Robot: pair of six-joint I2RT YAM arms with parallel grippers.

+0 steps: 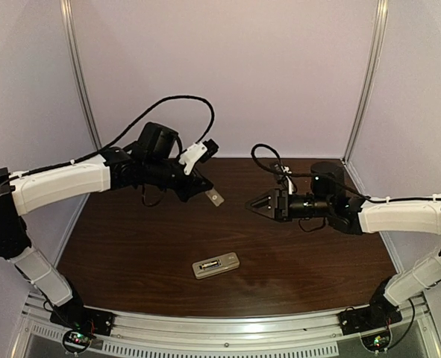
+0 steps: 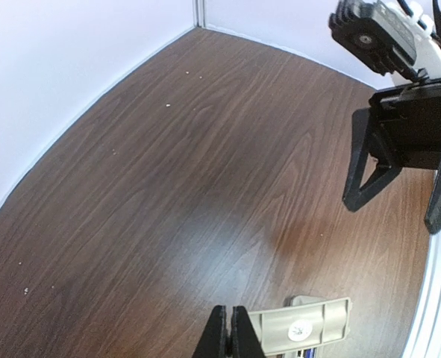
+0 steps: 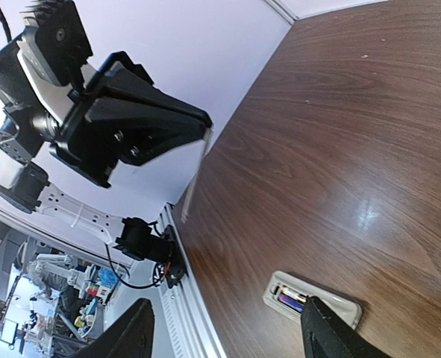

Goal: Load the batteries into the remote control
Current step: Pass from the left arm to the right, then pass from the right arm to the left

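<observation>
Lying flat on the table [image 1: 130, 246], front middle: a pale grey remote [image 1: 216, 265], back slot open.
The right wrist view shows a purple battery [image 3: 292, 300] inside. The left claw [image 1: 207, 194] pinches a small grey plate [image 1: 216, 199]; the right claw [image 1: 256, 206] hangs spread apart.

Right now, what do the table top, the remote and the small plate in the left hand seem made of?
Table top: wood-grain veneer or laminate, semi-gloss; streaked grain, light glare.
Remote control: pale matte plastic, probably; even colour, moulded edges.
Small plate in the left hand: thin grey plastic, likely; same tone as the remote.
</observation>
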